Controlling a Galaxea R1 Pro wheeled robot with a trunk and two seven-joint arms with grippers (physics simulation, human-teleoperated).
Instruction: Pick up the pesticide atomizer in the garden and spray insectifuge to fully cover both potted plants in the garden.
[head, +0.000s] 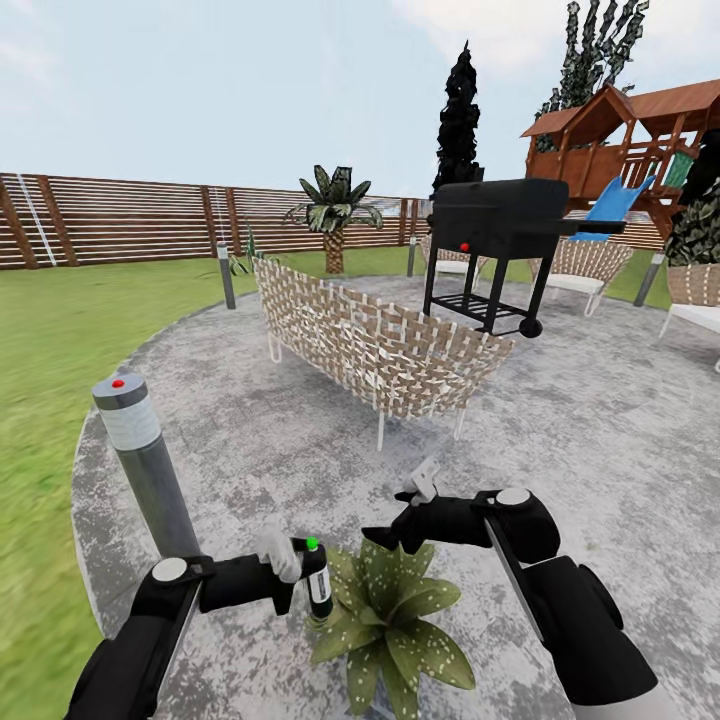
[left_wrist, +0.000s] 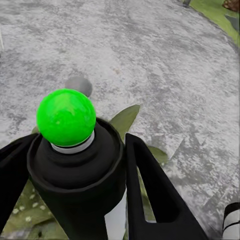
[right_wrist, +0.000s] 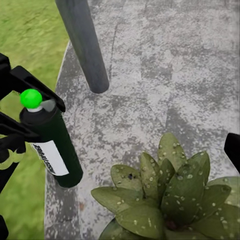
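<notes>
On stone patio (head: 600, 420): left tool (head: 290, 570) pinching upright green-tipped pesticide atomizer (head: 317, 580) beside potted plant (head: 390, 625); right tool (head: 395, 530) state unclear.

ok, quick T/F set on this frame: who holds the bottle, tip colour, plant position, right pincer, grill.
1. The left pincer holds the atomizer. True.
2. The atomizer's tip is red. False: it is green.
3. A speckled potted plant sits on the stone patio beside the atomizer. True.
4. The right pincer grips the plant. False: it hangs above the leaves, holding nothing.
5. The black grill stands on the lawn. False: it stands on the patio, behind the woven bench.
</notes>
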